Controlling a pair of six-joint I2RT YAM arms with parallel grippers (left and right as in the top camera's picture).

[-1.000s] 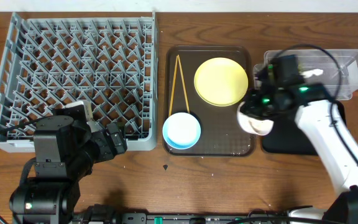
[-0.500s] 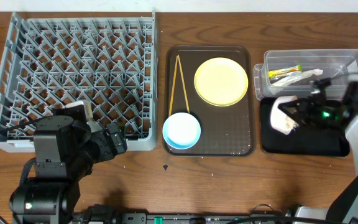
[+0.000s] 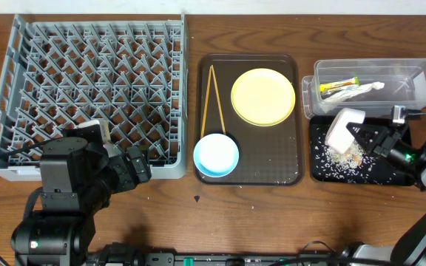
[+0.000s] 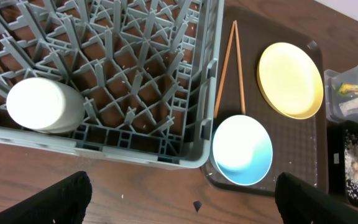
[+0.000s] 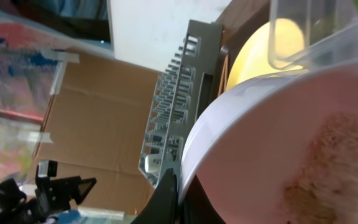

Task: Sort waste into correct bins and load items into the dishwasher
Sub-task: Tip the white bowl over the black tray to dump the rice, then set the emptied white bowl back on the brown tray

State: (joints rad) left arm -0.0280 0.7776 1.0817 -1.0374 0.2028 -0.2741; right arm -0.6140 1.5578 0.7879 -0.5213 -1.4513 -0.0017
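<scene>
**Right tool**: pressed shut on the rim of the white bowl. The bowl is tipped on its side over the black tray, at the bench's right end.
**Food scraps**: strewn on the tray beneath, with some inside the bowl.
**Dish rack**: well to the left, beyond the brown tray. The left arm is nearer to it.
**Left tool**: spread wide, holding nothing.

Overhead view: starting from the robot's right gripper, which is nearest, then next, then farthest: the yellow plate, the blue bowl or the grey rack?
From the right gripper:
1. yellow plate, on the top part of the brown tray.
2. blue bowl, at that tray's bottom-left corner.
3. grey rack, far over on the left.
</scene>
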